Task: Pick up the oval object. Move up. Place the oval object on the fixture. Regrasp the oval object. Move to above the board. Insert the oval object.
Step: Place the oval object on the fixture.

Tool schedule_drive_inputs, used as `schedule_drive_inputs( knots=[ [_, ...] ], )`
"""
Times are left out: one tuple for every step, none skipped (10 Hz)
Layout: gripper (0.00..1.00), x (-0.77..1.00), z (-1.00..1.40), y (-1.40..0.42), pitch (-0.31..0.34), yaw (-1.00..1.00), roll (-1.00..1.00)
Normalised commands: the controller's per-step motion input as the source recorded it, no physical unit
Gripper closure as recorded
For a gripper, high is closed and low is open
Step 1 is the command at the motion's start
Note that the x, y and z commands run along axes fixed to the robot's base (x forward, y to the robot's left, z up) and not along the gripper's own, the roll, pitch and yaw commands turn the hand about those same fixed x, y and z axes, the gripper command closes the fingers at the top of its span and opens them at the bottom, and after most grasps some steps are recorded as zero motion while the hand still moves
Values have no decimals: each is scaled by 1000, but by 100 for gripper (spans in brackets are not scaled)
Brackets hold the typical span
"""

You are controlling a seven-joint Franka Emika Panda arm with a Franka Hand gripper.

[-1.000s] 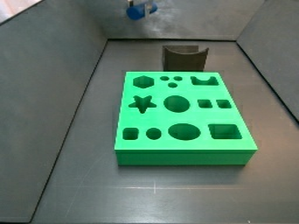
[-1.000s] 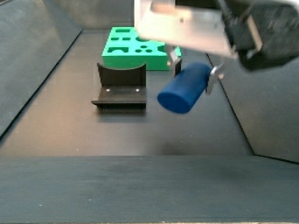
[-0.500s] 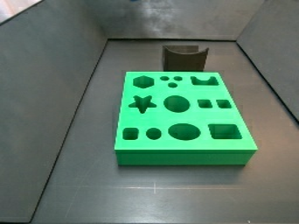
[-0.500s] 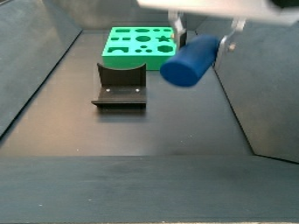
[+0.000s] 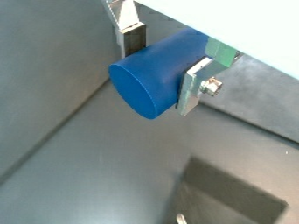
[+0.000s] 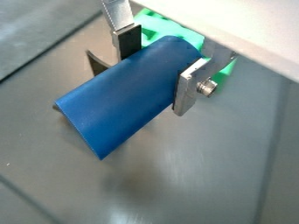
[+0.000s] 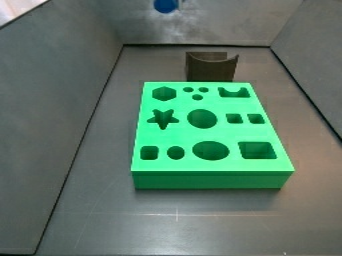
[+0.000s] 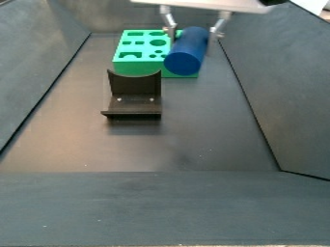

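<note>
My gripper (image 5: 162, 58) is shut on the blue oval object (image 5: 152, 74), whose sides sit between the silver fingers (image 6: 191, 83). The peg also shows in a wrist view (image 6: 126, 96) and in both side views (image 8: 187, 51) (image 7: 164, 5), held high in the air. The dark fixture (image 8: 133, 94) stands on the floor below and to one side of the peg; it stands beyond the board in a side view (image 7: 211, 66). The green board (image 7: 210, 135) with its shaped holes lies flat on the floor, its oval hole (image 7: 210, 151) near the front row.
Grey walls (image 7: 67, 90) enclose the dark floor (image 8: 154, 145) on the sides. The board's edge shows behind the peg in a wrist view (image 6: 176, 31).
The gripper has risen and moved away toward the board end with the peg in it; in the side view the peg now looks smaller and higher. Board and fixture have not moved.
</note>
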Motion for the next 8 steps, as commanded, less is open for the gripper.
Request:
schedule_drive_inputs(
  knots=[
    [100,1000,-214,-555,-112,957,-311],
    [100,1000,-188,-449,-72,683,-259],
    [100,1000,-152,-337,-18,362,-205],
    [100,1000,-137,-283,6,227,-175],
    [100,1000,-122,-220,17,142,-150],
    [100,926,-96,-150,28,91,-125],
    [100,777,-59,-83,44,56,-106],
    [100,666,-40,-41,58,38,-105]
  ],
)
